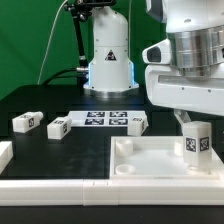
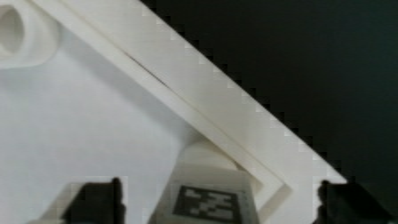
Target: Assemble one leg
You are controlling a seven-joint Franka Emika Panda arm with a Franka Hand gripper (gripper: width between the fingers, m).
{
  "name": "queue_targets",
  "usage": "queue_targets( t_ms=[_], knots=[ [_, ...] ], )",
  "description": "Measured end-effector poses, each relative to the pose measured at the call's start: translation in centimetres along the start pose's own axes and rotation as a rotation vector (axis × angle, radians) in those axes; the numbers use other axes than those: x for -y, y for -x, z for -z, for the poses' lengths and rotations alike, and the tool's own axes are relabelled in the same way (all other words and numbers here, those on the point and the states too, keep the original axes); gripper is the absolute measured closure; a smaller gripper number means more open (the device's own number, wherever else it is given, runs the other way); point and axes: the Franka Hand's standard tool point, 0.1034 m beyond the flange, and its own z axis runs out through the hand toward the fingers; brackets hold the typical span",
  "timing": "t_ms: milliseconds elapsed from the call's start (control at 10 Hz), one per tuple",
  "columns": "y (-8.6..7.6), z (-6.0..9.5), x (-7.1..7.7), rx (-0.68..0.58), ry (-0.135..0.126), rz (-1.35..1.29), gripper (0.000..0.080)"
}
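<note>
The end effector (image 2: 210, 208) is spread open. Its two dark fingers (image 2: 100, 203) sit on each side of the leg (image 1: 196, 141), with a gap on both sides, so nothing is being pinched. The leg stands up straight right below the end effector, inside a corner of the big white tray-like piece (image 1: 150, 172), close to its raised wall. I cannot tell if the bottom of the leg sits in a round hole or just on the flat part. The leg could fall over from here. If one finger reaches it first when they close, it would get pushed sideways and tip. It could also lean if it is not sitting deep enough. The tray-like piece holds only this one leg. The round corner socket (image 2: 16, 40) farther from the end effector is empty. Well away, on the dark surface (image 1: 60, 100), three more legs (image 1: 58, 127) lie near the marker board (image 1: 105, 118).
</note>
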Motion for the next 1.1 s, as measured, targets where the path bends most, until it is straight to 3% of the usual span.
queue_targets(
  t_ms=[100,300,1000,1100],
  knots=[
    [-0.1,0.1,0.3,0.006,0.019,0.133,0.0210],
    [-0.7,-0.3,0.5,0.007,0.029,0.425,0.0153],
    [-1.4,-0.7,0.1,0.003,0.031,1.002,0.0151],
    [-1.4,-0.6,0.2,0.000,0.041,1.154,0.0151]
  ],
)
